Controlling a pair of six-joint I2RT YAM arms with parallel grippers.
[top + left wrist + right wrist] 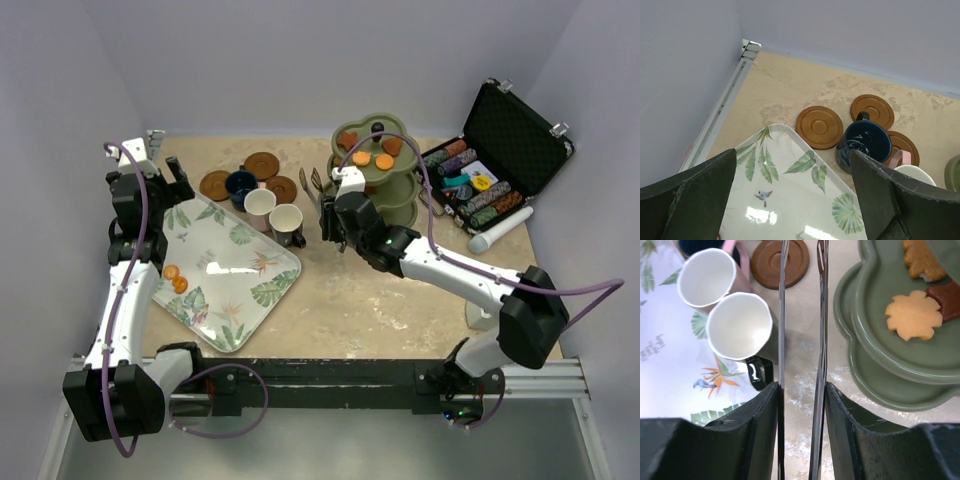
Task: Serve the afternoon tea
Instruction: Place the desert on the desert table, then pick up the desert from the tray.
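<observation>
Biscuits (176, 279), two orange ones, are lying at the left edge of the leaf-patterned tray (235, 300) in the lower left of the overhead view. They are apparently waiting to be carried to the olive-green stand (402, 208) at upper centre, where orange and brown ones are already sitting on the upper tiers. Right of the tray, at mid-frame, the right gripper (800, 430) is pinching a pair of thin metal tongs (781, 340) by their arms. Its jaws are partly closed on them, so the blades are running almost parallel with a narrow gap. Nothing is showing between the blades in the wrist view, and they are pointing over bare table (380, 300) between the cream cup (740, 327) and the stand's lowest tier. The grip looks chosen to keep metal fingers off the food. Just beyond, the pinkish-white cup (705, 277) and the navy cup (240, 185) are standing mouth-up among three brown saucers (262, 165). None is plainly seated on one, so that pairing seems not yet done. At upper left the left gripper (792, 170) is hovering over the tray's far corner with jaws spread wide and holding nothing, probably parked clear of the other arm's working space. At far right a black case of poker chips (490, 170) is lying open, taking no part.
</observation>
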